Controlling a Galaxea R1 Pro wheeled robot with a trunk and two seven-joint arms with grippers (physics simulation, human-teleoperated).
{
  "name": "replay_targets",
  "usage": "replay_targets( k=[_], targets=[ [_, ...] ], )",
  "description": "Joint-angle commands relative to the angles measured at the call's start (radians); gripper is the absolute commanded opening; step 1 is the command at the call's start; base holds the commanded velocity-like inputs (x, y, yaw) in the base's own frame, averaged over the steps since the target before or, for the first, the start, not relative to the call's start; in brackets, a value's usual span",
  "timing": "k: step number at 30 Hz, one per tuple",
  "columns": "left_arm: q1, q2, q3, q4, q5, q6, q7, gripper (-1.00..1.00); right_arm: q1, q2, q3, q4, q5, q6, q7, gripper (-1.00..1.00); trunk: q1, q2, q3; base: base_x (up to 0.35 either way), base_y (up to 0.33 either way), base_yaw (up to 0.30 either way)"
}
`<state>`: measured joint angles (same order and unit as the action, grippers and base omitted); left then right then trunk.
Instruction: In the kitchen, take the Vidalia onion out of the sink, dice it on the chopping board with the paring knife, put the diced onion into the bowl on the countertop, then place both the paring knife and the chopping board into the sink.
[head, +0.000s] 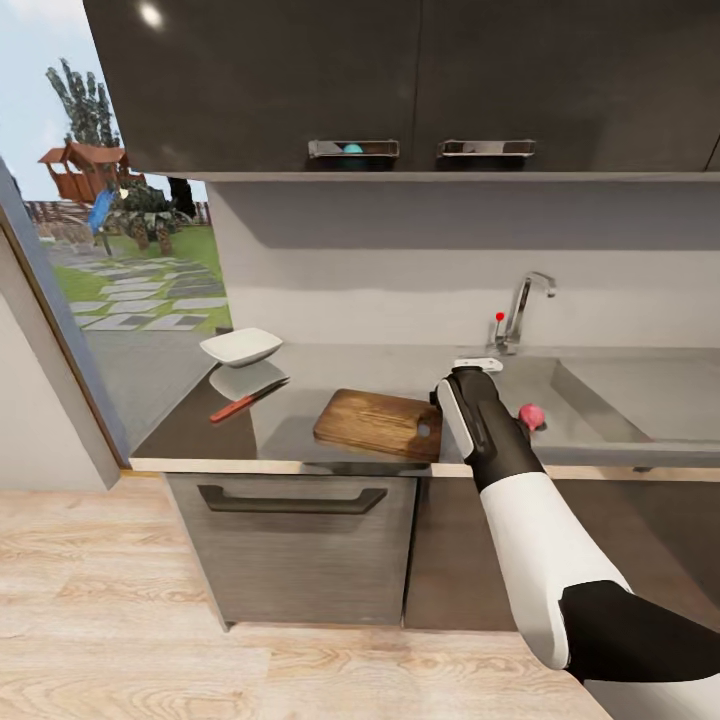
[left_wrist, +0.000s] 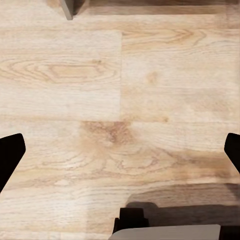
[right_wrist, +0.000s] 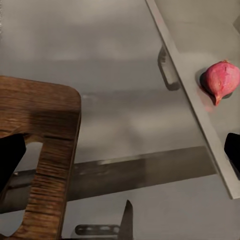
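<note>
One right hand (right_wrist: 120, 155) (fingers wide apart, empty) hovers beside the Vidalia onion (right_wrist: 221, 80), whose tip points toward it.

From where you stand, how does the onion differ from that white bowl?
The Vidalia onion is a small pinkish-red ball, while the bowl is white, shallow and much wider. The onion lies in the sink, to the right of the chopping board; the bowl sits on the countertop to the board's left. Neither is held by a gripper.
</note>
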<state>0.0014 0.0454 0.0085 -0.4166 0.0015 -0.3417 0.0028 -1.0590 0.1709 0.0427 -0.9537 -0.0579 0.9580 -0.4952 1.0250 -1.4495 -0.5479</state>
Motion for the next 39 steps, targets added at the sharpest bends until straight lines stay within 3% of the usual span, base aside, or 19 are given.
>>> replay_targets(
  k=[1,8,14,39],
  targets=[
    [0.000,0.000,0.001,-0.001,0.000,-0.002,0.000,1.00,0.000,0.000,0.002,0.000,-0.006,0.004,-0.007,1.00,0.000,0.000,-0.001,0.000,0.000,0.000],
    [0.000,0.000,0.001,-0.001,0.000,-0.002,0.000,1.00,-0.001,0.004,0.008,0.000,-0.006,0.004,-0.006,1.00,0.000,0.000,-0.001,0.000,0.000,0.000],
    [0.000,0.000,0.001,-0.001,0.000,-0.002,0.000,1.00,-0.001,0.004,0.040,0.009,-0.009,0.003,-0.005,1.00,0.000,0.000,-0.001,0.000,0.000,0.000],
    [0.000,-0.001,0.001,0.004,0.000,-0.001,0.000,1.00,0.002,-0.004,0.043,0.065,-0.011,-0.061,-0.003,1.00,0.000,0.000,-0.010,0.000,0.000,0.000]
  ],
)
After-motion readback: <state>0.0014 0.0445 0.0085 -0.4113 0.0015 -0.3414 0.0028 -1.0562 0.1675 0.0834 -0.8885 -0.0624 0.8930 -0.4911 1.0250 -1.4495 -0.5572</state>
